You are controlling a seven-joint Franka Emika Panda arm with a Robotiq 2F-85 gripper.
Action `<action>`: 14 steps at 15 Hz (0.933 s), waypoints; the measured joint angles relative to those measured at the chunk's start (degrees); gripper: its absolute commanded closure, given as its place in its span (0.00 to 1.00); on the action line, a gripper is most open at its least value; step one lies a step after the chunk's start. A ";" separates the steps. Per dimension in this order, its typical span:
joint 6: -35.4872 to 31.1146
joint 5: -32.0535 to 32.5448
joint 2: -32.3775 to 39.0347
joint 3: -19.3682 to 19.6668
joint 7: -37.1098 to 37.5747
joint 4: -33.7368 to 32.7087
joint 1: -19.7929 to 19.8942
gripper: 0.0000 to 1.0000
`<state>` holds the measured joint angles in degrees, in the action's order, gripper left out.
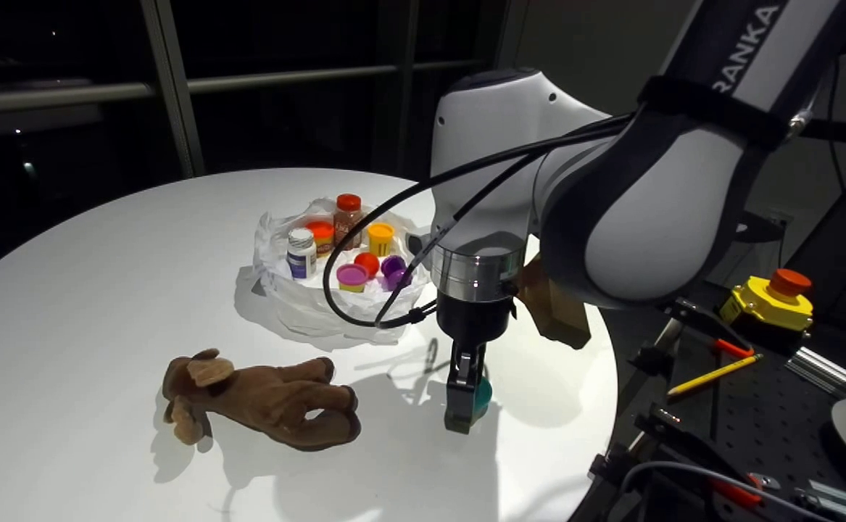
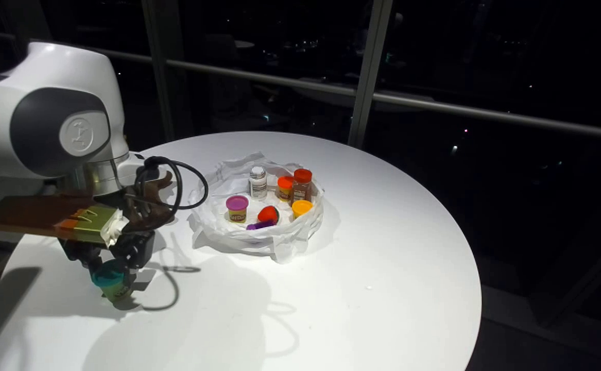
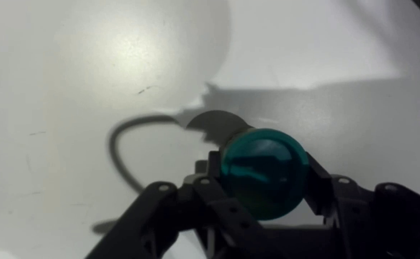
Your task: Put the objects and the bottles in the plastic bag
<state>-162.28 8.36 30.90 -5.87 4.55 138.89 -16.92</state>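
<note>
Under my remote control, the hand (image 3: 265,174) pinches a round, teal-lidded tub (image 2: 113,282); on the smooth bench (image 2: 393,257), a crinkled plastic bag (image 1: 307,308) (ruffled, white) lies open.

Robot arm (image 1: 491,145) in white shells with dark, rounded panels (image 2: 33,129); white letters (image 1: 747,47) reading "RANKA" on black; a pale, raised round emblem (image 2: 78,135); a wide black band (image 1: 712,114); loops of black cable (image 1: 480,162); a silver wrist ring (image 1: 477,272); a black, jointed hand (image 3: 263,176) with pale, round screw heads (image 3: 163,187).
</note>
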 measured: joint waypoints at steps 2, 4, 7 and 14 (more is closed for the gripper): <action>0.01 0.03 -0.02 0.10 0.00 -0.22 -0.05 0.75; 0.02 0.15 -0.79 0.47 0.00 -0.39 -0.24 0.76; 2.41 0.71 -4.87 2.01 0.07 -0.93 -0.92 0.76; 17.90 5.56 -10.65 4.78 -0.41 -15.33 1.45 0.76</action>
<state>-144.38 13.91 20.26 -1.09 4.15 123.56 -15.47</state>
